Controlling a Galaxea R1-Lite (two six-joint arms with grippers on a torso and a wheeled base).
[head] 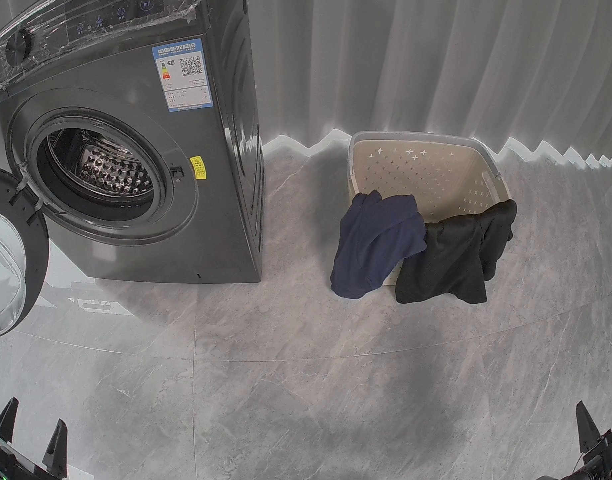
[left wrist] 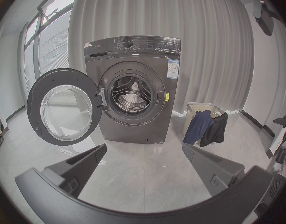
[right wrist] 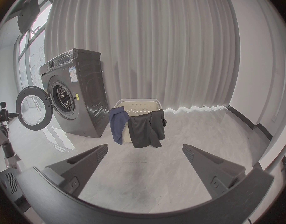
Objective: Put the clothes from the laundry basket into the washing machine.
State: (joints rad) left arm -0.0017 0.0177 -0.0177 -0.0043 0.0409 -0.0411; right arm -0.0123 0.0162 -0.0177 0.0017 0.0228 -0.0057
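Note:
A beige laundry basket (head: 422, 161) stands on the floor right of the grey washing machine (head: 139, 88). A navy garment (head: 376, 241) and a black garment (head: 456, 251) hang over the basket's near rim. The machine's round door (head: 6, 261) is swung open to the left, baring the drum (head: 112, 168). My left gripper (head: 29, 428) sits open and empty at the lower left, far from the basket. My right gripper (head: 602, 408) is open at the lower right. The left wrist view faces the machine (left wrist: 133, 91); the right wrist view faces the basket (right wrist: 139, 108) and its clothes (right wrist: 146, 128).
Pale curtains (head: 439, 48) hang behind the basket and the machine. Grey tiled floor (head: 332, 381) lies open between the grippers and the basket. A dark skirting edge (right wrist: 248, 122) runs along the right wall.

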